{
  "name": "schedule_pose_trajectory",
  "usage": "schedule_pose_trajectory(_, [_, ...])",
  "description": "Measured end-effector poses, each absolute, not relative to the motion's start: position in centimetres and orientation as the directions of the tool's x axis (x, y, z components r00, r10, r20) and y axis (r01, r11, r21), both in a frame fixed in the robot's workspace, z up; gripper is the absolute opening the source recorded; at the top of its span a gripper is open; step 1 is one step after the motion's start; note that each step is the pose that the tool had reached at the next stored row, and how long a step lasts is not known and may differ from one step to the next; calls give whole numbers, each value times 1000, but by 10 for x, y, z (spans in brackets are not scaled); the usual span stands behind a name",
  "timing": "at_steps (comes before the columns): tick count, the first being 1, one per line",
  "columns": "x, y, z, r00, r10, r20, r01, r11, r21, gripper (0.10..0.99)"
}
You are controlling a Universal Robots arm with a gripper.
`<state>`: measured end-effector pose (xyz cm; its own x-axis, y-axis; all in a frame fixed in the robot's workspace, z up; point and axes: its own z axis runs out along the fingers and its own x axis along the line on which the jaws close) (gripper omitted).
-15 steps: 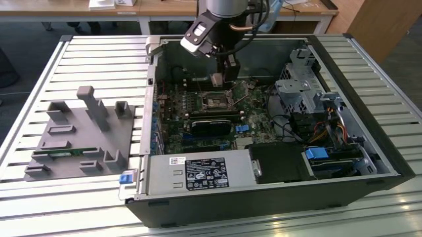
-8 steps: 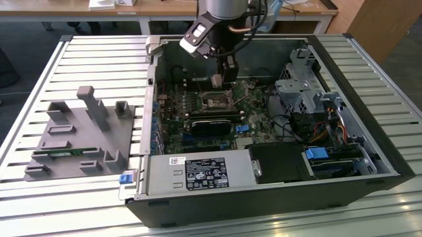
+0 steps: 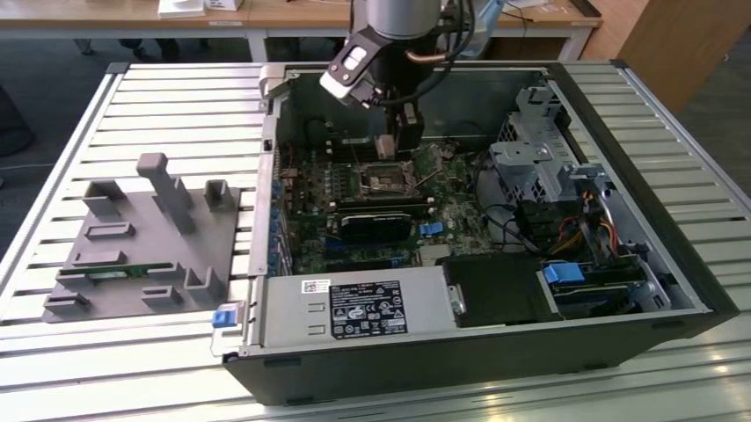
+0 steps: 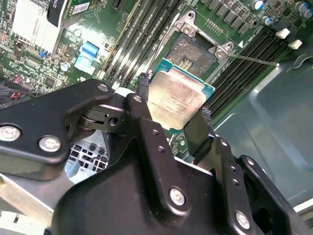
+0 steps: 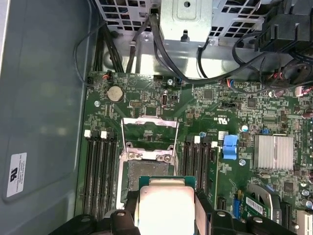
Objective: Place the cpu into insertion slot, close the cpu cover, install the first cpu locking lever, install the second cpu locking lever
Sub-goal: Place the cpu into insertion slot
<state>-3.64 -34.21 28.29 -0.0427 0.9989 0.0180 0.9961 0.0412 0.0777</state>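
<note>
My gripper (image 4: 174, 98) is shut on the cpu (image 4: 180, 95), a thin square chip with a silvery top, gripped by two opposite edges. In the first wrist view the cpu (image 5: 166, 196) hangs just above the near edge of the open insertion slot (image 5: 146, 169). The cpu cover (image 5: 149, 128), a silvery frame with a square opening, stands flipped up on the far side of the slot. A thin metal locking lever (image 4: 254, 59) sticks out beside the slot (image 4: 193, 51). In the exterior view the gripper (image 3: 399, 145) hangs inside the open computer case above the slot (image 3: 388, 180).
Black memory slots (image 5: 98, 171) flank the slot on both sides. A blue connector (image 5: 230, 147), a heatsink (image 5: 273, 152) and cables (image 5: 161, 54) lie nearby. The drive cage (image 3: 534, 167) and power supply (image 3: 352, 308) fill the case. A grey fixture (image 3: 141, 237) sits on the slatted table.
</note>
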Motion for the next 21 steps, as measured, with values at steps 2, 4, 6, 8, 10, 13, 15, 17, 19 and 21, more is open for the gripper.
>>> schedule_pose_trajectory(2, [-36, -342, 282, -43, 999, 18, 996, 41, 78, 537])
schedule_pose_trajectory(4, [-36, -342, 280, -43, 999, 18, 996, 41, 78, 537])
schedule_pose_trajectory(6, [-36, -342, 279, -43, 999, 18, 996, 41, 78, 537])
schedule_pose_trajectory(8, [-36, -342, 278, -43, 999, 18, 996, 41, 78, 537])
schedule_pose_trajectory(10, [-36, -342, 276, -43, 999, 18, 996, 41, 78, 537])
schedule_pose_trajectory(13, [-36, -342, 274, -43, 999, 18, 996, 41, 78, 537])
schedule_pose_trajectory(15, [-36, -342, 272, -43, 999, 18, 996, 41, 78, 537])
schedule_pose_trajectory(17, [-36, -341, 269, -42, 999, 18, 996, 41, 78, 537])
schedule_pose_trajectory(19, [-36, -340, 267, -43, 999, 18, 996, 41, 78, 537])
schedule_pose_trajectory(21, [-36, -340, 266, -43, 999, 18, 996, 41, 78, 537])
